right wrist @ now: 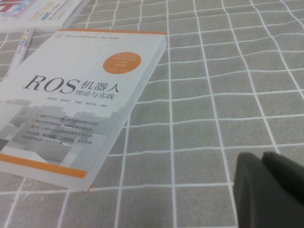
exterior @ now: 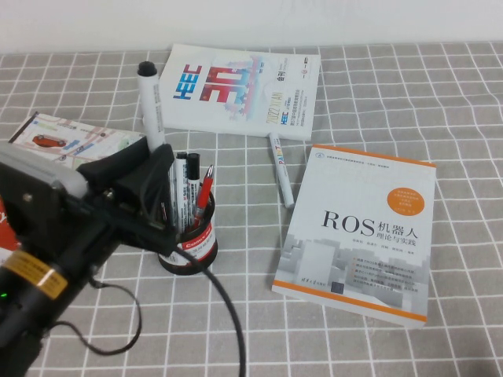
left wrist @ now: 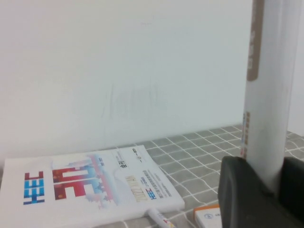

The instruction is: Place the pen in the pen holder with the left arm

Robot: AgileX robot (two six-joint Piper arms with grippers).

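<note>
Beside the pen holder (exterior: 189, 245), the left gripper (exterior: 149, 177) fingers clasp the pen (exterior: 151, 106) upright; right gripper (right wrist: 270, 190) fingers together.

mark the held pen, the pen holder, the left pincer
White-barrelled pen with black cap (exterior: 151, 100): high view, mid-barrel.
Round black wire-mesh pen holder (exterior: 192, 250): high view, red-and-white label.
Black left pincer (exterior: 145, 184): high view, fingers around the pen, beside the holder.

A grey checked tablecloth (exterior: 393, 86) covers the table. On it lie a white HEC book (exterior: 240, 90), a ROS book (exterior: 361, 232), a lettered marker (exterior: 280, 169) between them, a colourful booklet (exterior: 71, 141) and the pen holder (exterior: 189, 247). The left gripper (exterior: 153, 188) hovers beside the holder; the right gripper (right wrist: 270, 190) hangs over bare cloth.
</note>
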